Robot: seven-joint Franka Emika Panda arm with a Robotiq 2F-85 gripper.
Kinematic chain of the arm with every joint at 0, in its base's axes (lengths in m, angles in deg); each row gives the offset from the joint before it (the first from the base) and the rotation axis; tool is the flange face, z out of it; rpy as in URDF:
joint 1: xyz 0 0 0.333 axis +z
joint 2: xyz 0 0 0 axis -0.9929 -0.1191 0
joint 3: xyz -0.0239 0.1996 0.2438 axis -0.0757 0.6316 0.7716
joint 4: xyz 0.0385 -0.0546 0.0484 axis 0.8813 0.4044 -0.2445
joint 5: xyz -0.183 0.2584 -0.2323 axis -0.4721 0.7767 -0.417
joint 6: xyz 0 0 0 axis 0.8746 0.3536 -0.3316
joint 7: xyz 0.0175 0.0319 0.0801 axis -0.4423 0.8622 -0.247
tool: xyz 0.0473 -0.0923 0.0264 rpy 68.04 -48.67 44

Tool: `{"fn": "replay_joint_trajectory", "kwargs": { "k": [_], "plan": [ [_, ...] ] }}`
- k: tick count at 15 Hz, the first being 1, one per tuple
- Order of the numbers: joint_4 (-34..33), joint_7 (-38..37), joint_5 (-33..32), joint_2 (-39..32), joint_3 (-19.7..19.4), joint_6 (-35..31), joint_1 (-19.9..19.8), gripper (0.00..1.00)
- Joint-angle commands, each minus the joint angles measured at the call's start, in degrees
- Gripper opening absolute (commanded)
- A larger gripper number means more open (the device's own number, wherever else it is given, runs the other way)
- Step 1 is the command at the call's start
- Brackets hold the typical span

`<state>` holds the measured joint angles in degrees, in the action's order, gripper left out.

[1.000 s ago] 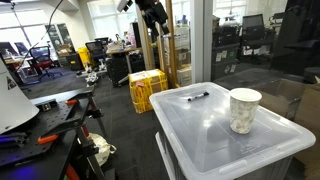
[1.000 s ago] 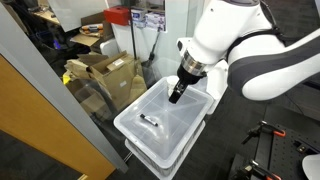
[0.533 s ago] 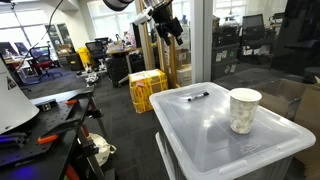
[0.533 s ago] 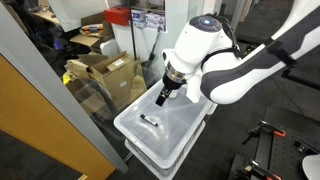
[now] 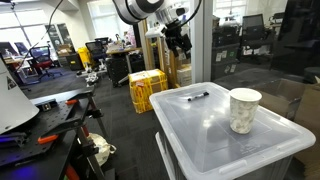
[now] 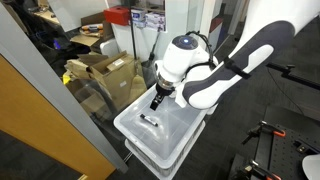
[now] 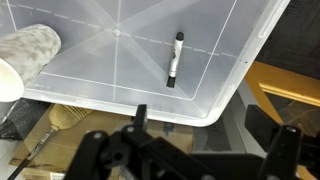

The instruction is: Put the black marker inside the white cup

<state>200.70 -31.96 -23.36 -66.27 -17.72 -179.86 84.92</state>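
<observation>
The black marker (image 5: 196, 96) lies flat on the clear plastic bin lid (image 5: 215, 135), near its far corner. It also shows in the other exterior view (image 6: 150, 122) and in the wrist view (image 7: 175, 58). The white cup (image 5: 244, 110) stands upright on the lid, apart from the marker, and appears at the left edge of the wrist view (image 7: 22, 58). My gripper (image 5: 180, 42) hangs above the lid's marker end, open and empty, with its fingers apart in the wrist view (image 7: 212, 140). The arm hides the cup in one exterior view, where the gripper (image 6: 157, 100) sits just above the marker.
The lid tops stacked clear bins (image 6: 165, 145). Yellow crates (image 5: 147, 88) stand on the floor behind. Cardboard boxes (image 6: 100, 75) sit behind a glass partition beside the bins. A cluttered workbench (image 5: 40, 125) is off to the side.
The arm has swung across the bin toward the marker's end and come lower. The marker and cup have not moved.
</observation>
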Motion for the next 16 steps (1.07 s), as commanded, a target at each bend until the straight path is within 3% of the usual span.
{"fn": "replay_joint_trajectory", "kwargs": {
  "k": [1,3,4,10,16],
  "plan": [
    [-4.8,4.25,4.46,-5.53,-2.78,-1.83,3.3,1.0],
    [-4.19,6.85,7.3,-5.44,-1.13,0.04,2.66,1.0],
    [-3.43,6.37,7.56,-4.69,-2.68,-0.14,3.69,1.0],
    [-3.55,6.85,8.47,-5.36,-2.88,-0.12,3.99,1.0],
    [-9.6,8.31,10.67,-11.28,-3.32,-1.46,3.13,1.0]
  ]
}}
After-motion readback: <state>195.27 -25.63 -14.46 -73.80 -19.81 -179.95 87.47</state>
